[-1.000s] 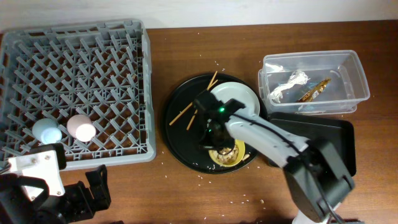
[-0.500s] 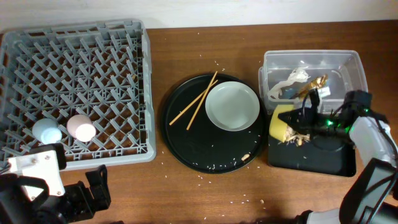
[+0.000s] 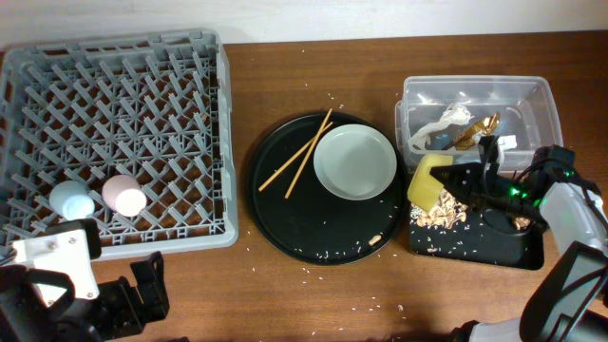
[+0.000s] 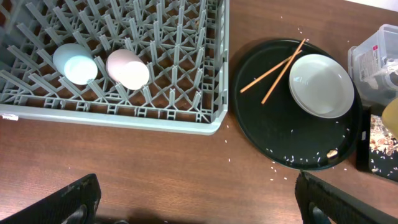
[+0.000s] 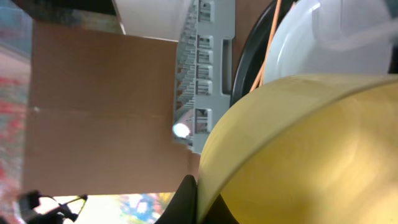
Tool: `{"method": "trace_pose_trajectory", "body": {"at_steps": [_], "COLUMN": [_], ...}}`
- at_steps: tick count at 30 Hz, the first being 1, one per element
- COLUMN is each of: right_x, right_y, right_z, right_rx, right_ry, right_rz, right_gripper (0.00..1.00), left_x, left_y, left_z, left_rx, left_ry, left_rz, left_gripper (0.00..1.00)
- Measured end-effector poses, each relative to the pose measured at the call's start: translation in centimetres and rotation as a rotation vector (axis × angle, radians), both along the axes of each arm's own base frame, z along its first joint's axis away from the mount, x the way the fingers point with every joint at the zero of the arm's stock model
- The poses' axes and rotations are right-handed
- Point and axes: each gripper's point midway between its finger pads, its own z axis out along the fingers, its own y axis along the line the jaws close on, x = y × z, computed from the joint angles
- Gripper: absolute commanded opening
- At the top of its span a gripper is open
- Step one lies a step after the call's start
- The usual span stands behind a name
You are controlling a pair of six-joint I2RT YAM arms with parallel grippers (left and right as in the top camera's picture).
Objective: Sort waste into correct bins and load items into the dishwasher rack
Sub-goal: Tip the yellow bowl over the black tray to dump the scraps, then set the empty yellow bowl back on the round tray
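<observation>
My right gripper point(image 3: 454, 180) is shut on the rim of the yellow bowl point(image 3: 428, 182) and holds it tipped on its side over the shallow black tray point(image 3: 521, 245); the bowl fills the right wrist view point(image 5: 298, 149). Tan food scraps point(image 3: 437, 217) lie in that tray. The clear tub point(image 3: 532, 109) holds the white-silver wrapper point(image 3: 445, 124) and the brown-gold wrapper point(image 3: 483, 127). The grey plate point(image 3: 354, 161) and chopsticks point(image 3: 296, 152) lie on the round black tray point(image 3: 285, 223). The blue cup point(image 3: 71, 199) and pink cup point(image 3: 123, 194) sit in the grey rack point(image 3: 114, 133). My left gripper point(image 4: 199, 202) is open over bare table.
Tiny crumbs lie on the round tray's front part point(image 4: 292, 160) and on the table near it. The rack's front wall point(image 4: 112, 115) lies just beyond my left fingers. The wall edge runs along the back of the table.
The bowl has gone from the round tray to over the shallow black tray in my right gripper. It tipped, and scraps now lie spread in the tray. The left arm is still.
</observation>
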Motion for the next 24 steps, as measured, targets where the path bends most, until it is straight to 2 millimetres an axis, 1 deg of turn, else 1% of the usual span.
{"method": "trace_pose_trajectory", "body": {"at_steps": [1, 2, 3, 4, 5, 6, 7, 8, 9, 10, 11, 12, 13, 14, 15, 17, 18, 19, 20, 21, 22, 23, 24], "right_x": [0.0, 0.0, -0.2, -0.2, -0.8, -1.6, -1.8, -2.0, -2.1, -1.8, -1.6, -2.1, -2.9, -3.6, -4.7, -5.7, -7.5, -7.6, -7.7, -7.4, -6.7, -6.0, -5.7], "right_y": [0.2, -0.1, 0.1, 0.1, 0.3, 1.1, 2.1, 2.9, 3.5, 3.5, 3.1, 3.3, 4.6, 6.7, 9.5, 14.5, 18.2, 20.2, 22.3, 24.0, 26.3, 26.7, 26.7], "right_z": [0.2, -1.1, -1.3, -2.3, -3.4, -4.2, -4.1, -3.7, -2.6, -1.6, -1.9, -2.4, -2.9, -2.6, -2.7, -3.6, -4.3, -4.6, -4.2, -3.7, -2.4, -2.0, -1.9], "right_rx": [0.007, -0.040, -0.048, -0.096, -0.139, -0.170, -0.207, -0.241, -0.273, -0.302, -0.327, -0.344, -0.380, -0.417, -0.529, -0.722, -0.832, -0.907, -0.929, -0.924, -0.901, -0.906, -0.909], "right_ry": [-0.015, 0.066, 0.081, 0.107, 0.184, 0.231, 0.200, 0.151, 0.082, 0.014, 0.058, 0.115, 0.144, 0.132, 0.081, -0.082, -0.195, -0.293, -0.382, -0.443, -0.525, -0.548, -0.547], "right_rz": [0.007, -0.008, -0.004, -0.001, 0.004, 0.035, 0.076, 0.109, 0.133, 0.134, 0.112, 0.121, 0.175, 0.262, 0.388, 0.571, 0.695, 0.719, 0.732, 0.709, 0.659, 0.620, 0.603], "right_gripper": [0.04, 0.04, 0.04, 0.04, 0.04, 0.04, 0.04, 0.04, 0.04, 0.04, 0.04, 0.04, 0.04, 0.04, 0.04, 0.06, 0.25, 0.41, 0.56, 0.91, 0.99, 0.99, 0.99], "left_x": [0.0, 0.0, 0.0, 0.0, 0.0, 0.0, 0.0, 0.0, 0.0, 0.0, 0.0, 0.0, 0.0, 0.0, 0.0, 0.0, 0.0, 0.0, 0.0, 0.0, 0.0, 0.0, 0.0], "left_y": [0.0, 0.0, 0.0, 0.0, 0.0, 0.0, 0.0, 0.0, 0.0, 0.0, 0.0, 0.0, 0.0, 0.0, 0.0, 0.0, 0.0, 0.0, 0.0, 0.0, 0.0, 0.0, 0.0], "left_z": [0.0, 0.0, 0.0, 0.0, 0.0, 0.0, 0.0, 0.0, 0.0, 0.0, 0.0, 0.0, 0.0, 0.0, 0.0, 0.0, 0.0, 0.0, 0.0, 0.0, -0.1, 0.0, 0.0], "left_rx": [0.000, 0.000, 0.000, 0.000, 0.000, 0.000, 0.000, 0.000, 0.000, 0.000, 0.000, 0.000, 0.000, 0.000, 0.000, 0.000, 0.000, 0.000, 0.000, 0.000, 0.000, 0.000, 0.000], "left_ry": [0.000, 0.000, 0.000, 0.000, 0.000, 0.000, 0.001, 0.000, 0.000, 0.000, 0.000, 0.000, 0.000, 0.001, 0.000, 0.000, 0.001, 0.001, 0.001, 0.000, 0.003, 0.001, 0.001], "left_rz": [0.000, 0.000, 0.000, 0.000, 0.000, 0.000, 0.000, 0.000, 0.000, 0.000, 0.000, 0.000, 0.000, 0.000, 0.000, 0.000, 0.000, 0.000, 0.000, 0.000, 0.000, 0.000, 0.000], "left_gripper": [0.99, 0.99, 0.99, 0.99, 0.99, 0.99, 0.99, 0.99, 0.99, 0.99, 0.99, 0.99, 0.99, 0.99, 0.99, 0.99, 0.99, 0.99, 0.99, 0.99, 0.99, 0.99, 0.99]}}
